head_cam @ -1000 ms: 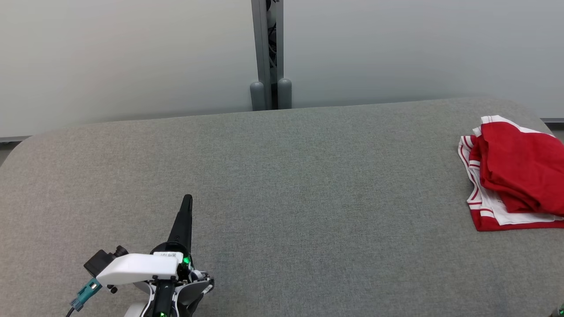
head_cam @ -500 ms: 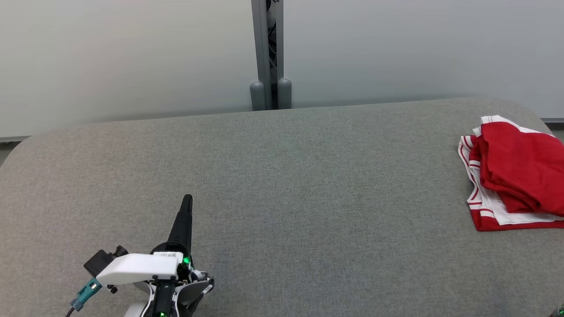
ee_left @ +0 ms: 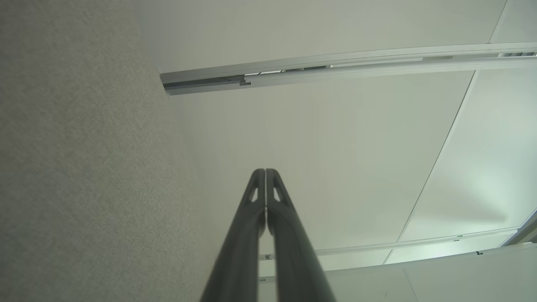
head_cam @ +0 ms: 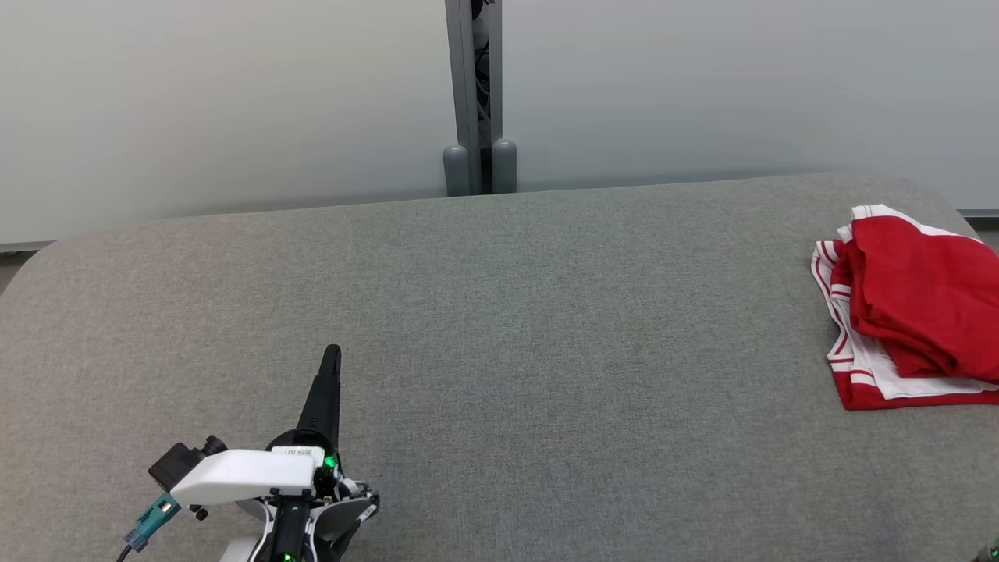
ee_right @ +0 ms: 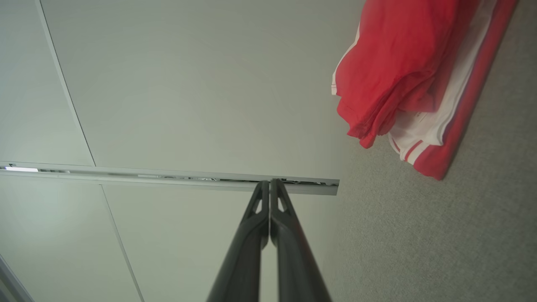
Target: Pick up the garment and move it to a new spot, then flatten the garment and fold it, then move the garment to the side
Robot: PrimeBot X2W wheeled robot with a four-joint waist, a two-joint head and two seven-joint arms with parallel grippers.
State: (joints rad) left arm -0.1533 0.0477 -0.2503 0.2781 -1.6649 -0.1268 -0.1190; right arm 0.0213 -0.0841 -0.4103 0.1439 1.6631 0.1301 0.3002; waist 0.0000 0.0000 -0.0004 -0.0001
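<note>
Red-and-white garment [head_cam: 913,312] at 3 o'clock by table [head_cam: 499,328] rim; bare surface toward 9; left gripper [head_cam: 332,353], right gripper [ee_right: 269,181] fingers pressed together.

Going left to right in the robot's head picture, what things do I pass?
Left gripper with shut dark fingers → upright grey metal post → red-and-white cloth garment

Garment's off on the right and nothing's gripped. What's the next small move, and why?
Probably none, as the job looks done: the garment lies folded in a pile at the right end of the table, nearer the right hand, which is shut and empty.
</note>
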